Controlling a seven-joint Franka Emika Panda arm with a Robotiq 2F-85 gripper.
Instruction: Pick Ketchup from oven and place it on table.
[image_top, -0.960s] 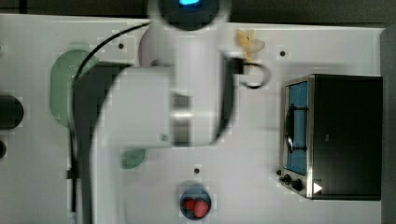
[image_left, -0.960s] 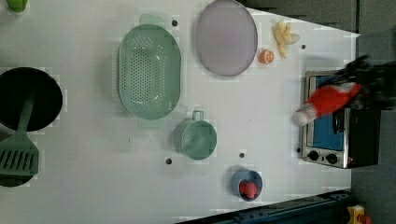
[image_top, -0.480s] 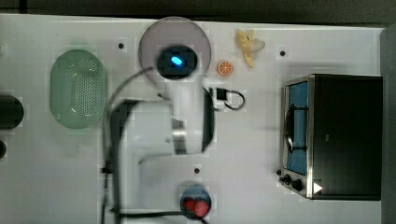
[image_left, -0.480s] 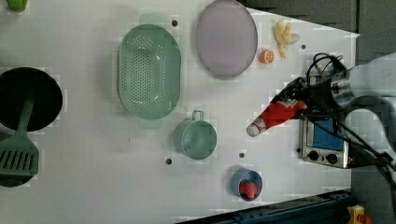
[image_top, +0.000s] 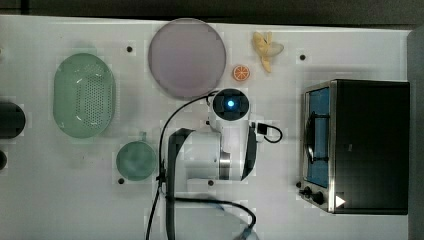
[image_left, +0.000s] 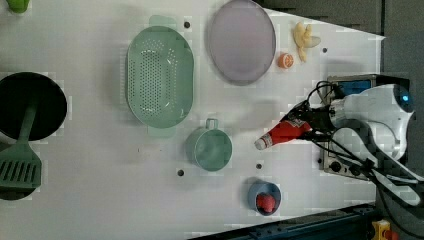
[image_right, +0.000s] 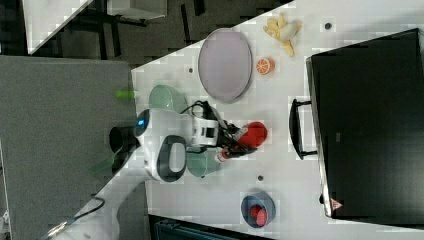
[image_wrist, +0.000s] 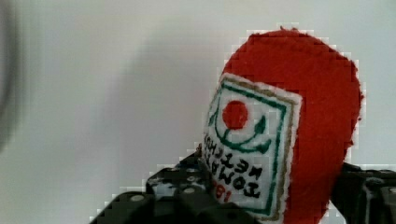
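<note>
Ketchup (image_left: 282, 134) between the tool's (image_left: 304, 124) jaws, white cap outward.

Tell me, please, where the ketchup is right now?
In the left view, the ketchup is in the gripper, between the green cup and the oven.

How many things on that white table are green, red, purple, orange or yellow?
Green: 4 (colander, mug, spatula, small green piece)
Red: 3 (ketchup, two strawberries)
Purple: 1 (plate)
Orange: 1 (orange slice)
Yellow: 1 (banana)
Total: 10
</note>
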